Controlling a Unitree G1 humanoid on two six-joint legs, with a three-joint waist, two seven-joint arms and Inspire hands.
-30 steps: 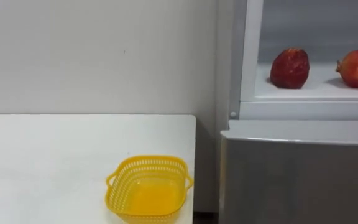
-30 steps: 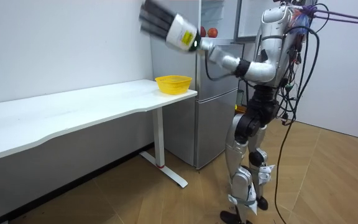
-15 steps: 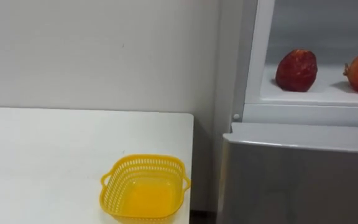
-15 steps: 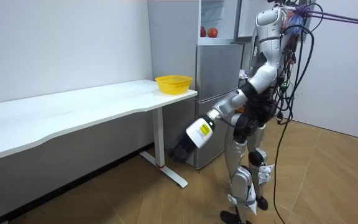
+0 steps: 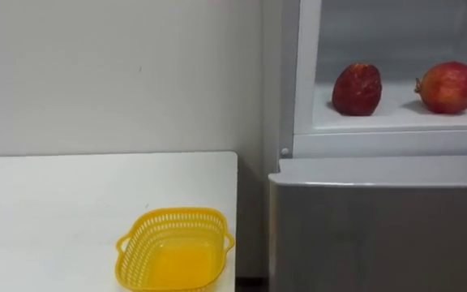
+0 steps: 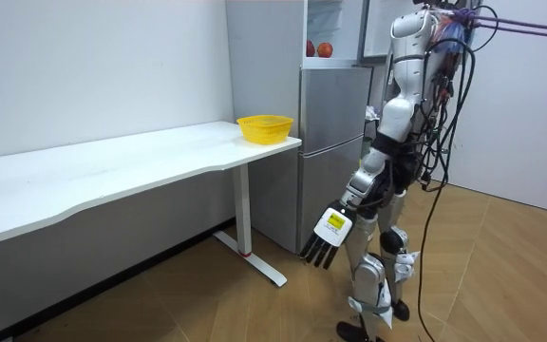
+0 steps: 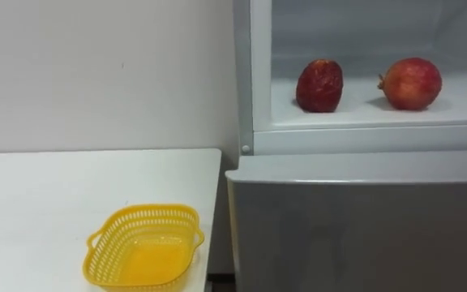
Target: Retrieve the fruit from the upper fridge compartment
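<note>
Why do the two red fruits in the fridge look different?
The dark red fruit on the left is duller; the round red fruit on the right is brighter. The left one looks narrower and lumpier, the right one wider and rounder. The right one shows a little crown pointing left; the left one shows none. Both sit apart on the white fridge shelf.

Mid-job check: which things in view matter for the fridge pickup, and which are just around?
Job: darker red fruit, rounder red fruit on the open upper fridge shelf; yellow basket, likely drop-off; left robot hand, open, hanging by the leg.
Just around: white table, closed lower fridge door.
</note>
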